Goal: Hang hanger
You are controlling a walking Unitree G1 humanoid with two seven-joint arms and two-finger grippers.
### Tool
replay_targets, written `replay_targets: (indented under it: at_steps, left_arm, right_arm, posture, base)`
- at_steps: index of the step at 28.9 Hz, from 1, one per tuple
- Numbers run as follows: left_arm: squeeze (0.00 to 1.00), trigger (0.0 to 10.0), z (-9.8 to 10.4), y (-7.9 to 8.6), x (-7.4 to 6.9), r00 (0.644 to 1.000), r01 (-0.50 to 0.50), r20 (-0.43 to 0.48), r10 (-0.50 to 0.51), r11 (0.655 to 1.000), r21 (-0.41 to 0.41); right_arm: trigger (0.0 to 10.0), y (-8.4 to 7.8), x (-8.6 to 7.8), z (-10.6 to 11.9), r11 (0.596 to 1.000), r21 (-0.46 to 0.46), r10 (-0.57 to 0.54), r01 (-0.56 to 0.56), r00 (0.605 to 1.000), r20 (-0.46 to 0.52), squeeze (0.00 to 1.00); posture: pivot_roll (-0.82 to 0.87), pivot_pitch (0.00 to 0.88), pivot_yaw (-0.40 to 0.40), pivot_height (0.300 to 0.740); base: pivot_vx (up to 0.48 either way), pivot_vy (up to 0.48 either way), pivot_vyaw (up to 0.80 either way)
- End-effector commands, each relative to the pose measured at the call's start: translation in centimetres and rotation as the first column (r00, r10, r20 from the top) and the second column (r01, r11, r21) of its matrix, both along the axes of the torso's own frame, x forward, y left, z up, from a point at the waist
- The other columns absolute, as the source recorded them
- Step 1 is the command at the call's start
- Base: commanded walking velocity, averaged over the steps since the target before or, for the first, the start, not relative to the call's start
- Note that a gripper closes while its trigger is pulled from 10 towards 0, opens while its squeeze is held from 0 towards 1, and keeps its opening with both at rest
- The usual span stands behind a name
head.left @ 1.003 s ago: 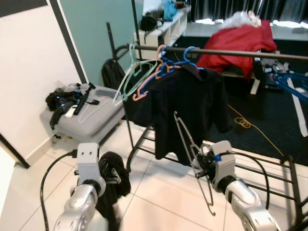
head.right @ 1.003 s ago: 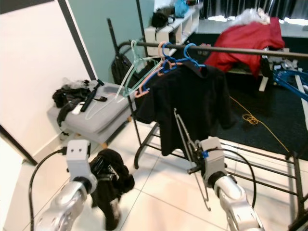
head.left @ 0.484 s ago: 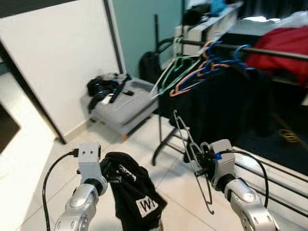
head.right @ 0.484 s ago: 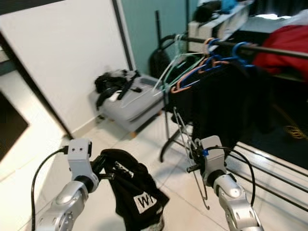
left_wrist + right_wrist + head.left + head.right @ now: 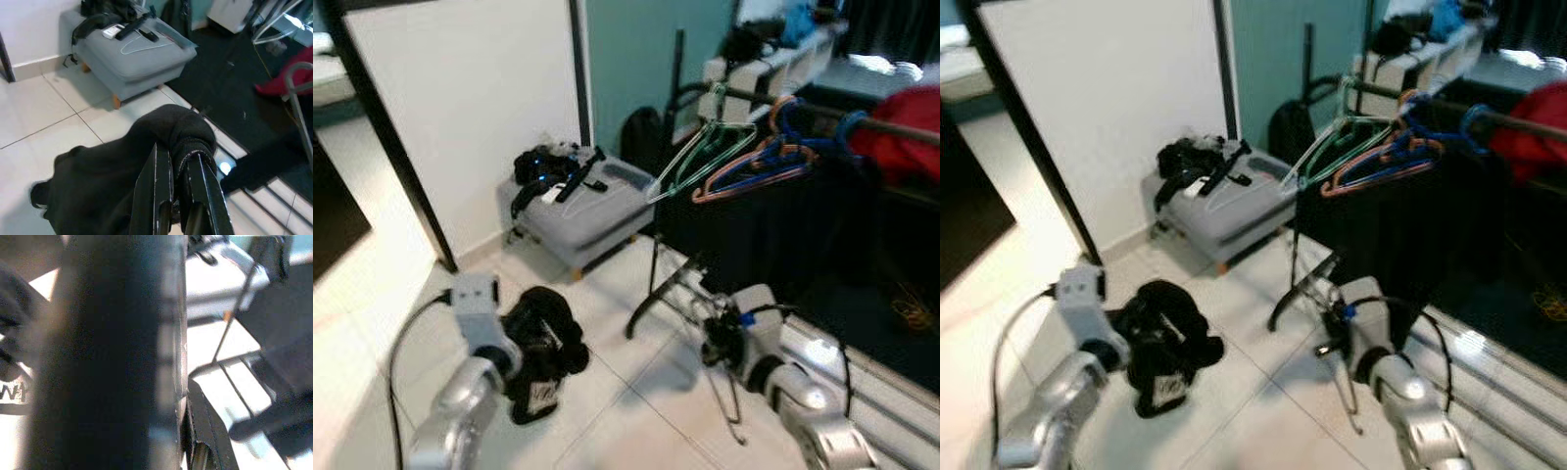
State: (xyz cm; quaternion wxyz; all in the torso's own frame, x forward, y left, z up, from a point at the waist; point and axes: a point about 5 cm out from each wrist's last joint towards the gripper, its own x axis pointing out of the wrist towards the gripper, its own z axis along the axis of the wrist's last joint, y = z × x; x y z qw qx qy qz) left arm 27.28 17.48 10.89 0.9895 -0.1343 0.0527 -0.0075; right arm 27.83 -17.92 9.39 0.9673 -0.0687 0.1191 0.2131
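Over white floor, left gripper (image 5: 178, 196) jaws pinch black shirt (image 5: 540, 348) (bunched); right gripper (image 5: 717, 338) jaws clamp wire hanger (image 5: 713, 343), ready for rail (image 5: 803, 106).

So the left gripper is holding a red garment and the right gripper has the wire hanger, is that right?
Not quite. The garment pinched in the left gripper is black, not red, as the left wrist view shows. The rest stands: the right gripper has the wire hanger.

A grey ottoman (image 5: 576, 213) and a rack's foot (image 5: 646, 315) are stood on the tiled floor (image 5: 607, 392), the foot just beside the ottoman.
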Motion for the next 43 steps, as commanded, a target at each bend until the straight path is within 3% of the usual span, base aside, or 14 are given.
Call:
replay_targets:
  at_steps: [1,9,17,25,26,29,35,36,43]
  left_arm:
    - [0.0,10.0,1.2,-0.8,0.2,0.998,0.008,0.062,-0.008,1.0,-0.006]
    - [0.0,10.0,0.5,-1.5,1.0,0.999,0.018,0.051,-0.016,0.998,-0.053]
    - [0.0,10.0,0.6,-1.6,2.0,0.998,0.041,0.045,-0.038,0.997,-0.072]
    - [0.0,10.0,0.6,-1.1,2.1,0.999,0.016,0.045,-0.016,1.0,-0.014]
    - [0.0,10.0,0.9,-0.7,2.0,0.999,-0.002,0.052,0.002,1.0,0.0]
    - [0.0,10.0,0.6,-0.4,1.4,0.999,-0.016,0.049,0.018,0.999,-0.028]
    - [0.0,10.0,0.6,-0.2,1.2,0.998,-0.029,0.055,0.029,1.0,-0.003]
    - [0.0,10.0,0.9,-0.1,1.5,0.998,-0.022,0.064,0.021,1.0,0.006]
    - [0.0,10.0,0.5,0.0,1.5,0.999,-0.004,0.039,0.003,1.0,0.026]
  right_arm:
    - [10.0,-0.2,0.0,0.0,1.0,0.005,0.023,-0.023,1.0,-0.018,0.0]
    - [10.0,-0.3,0.8,0.3,0.999,-0.022,0.025,-0.024,1.0,0.01,0.0]
    - [10.0,-1.2,0.7,2.2,0.999,-0.03,-0.02,0.023,0.995,0.096,0.0]
    - [10.0,-0.9,1.0,1.3,0.999,-0.013,-0.043,0.044,0.995,0.085,0.0]
    - [10.0,-0.1,1.3,0.9,0.999,-0.042,-0.01,0.014,0.997,0.082,0.0]
    - [10.0,0.5,1.8,0.9,0.999,-0.035,0.012,-0.01,0.997,0.073,0.0]
    - [10.0,0.2,1.5,0.5,0.998,-0.056,0.02,-0.017,0.998,0.057,0.0]
    - [10.0,-0.4,1.1,0.2,0.999,-0.05,-0.003,0.006,0.999,0.042,0.0]
    - [10.0,-0.5,1.0,0.3,1.0,-0.006,-0.03,0.031,0.999,0.045,0.0]
  posture:
    - [-0.2,0.01,-0.1,0.74]
    - [-0.2,0.0,-0.075,0.74]
    - [-0.19,0.0,-0.014,0.74]
    - [-0.16,0.0,-0.007,0.74]
    - [-0.13,0.0,-0.023,0.74]
    - [-0.1,0.0,-0.043,0.74]
    - [-0.1,0.0,-0.037,0.74]
    - [-0.1,0.0,-0.035,0.74]
    - [-0.1,0.0,-0.015,0.74]
  base:
    - [0.0,0.0,0.73]
    - [0.0,0.0,0.73]
    - [0.0,0.0,0.73]
    - [0.0,0.0,0.73]
    - [0.0,0.0,0.74]
    - [0.0,0.0,0.73]
    - [0.0,0.0,0.73]
    - [0.0,0.0,0.73]
    - [0.0,0.0,0.73]
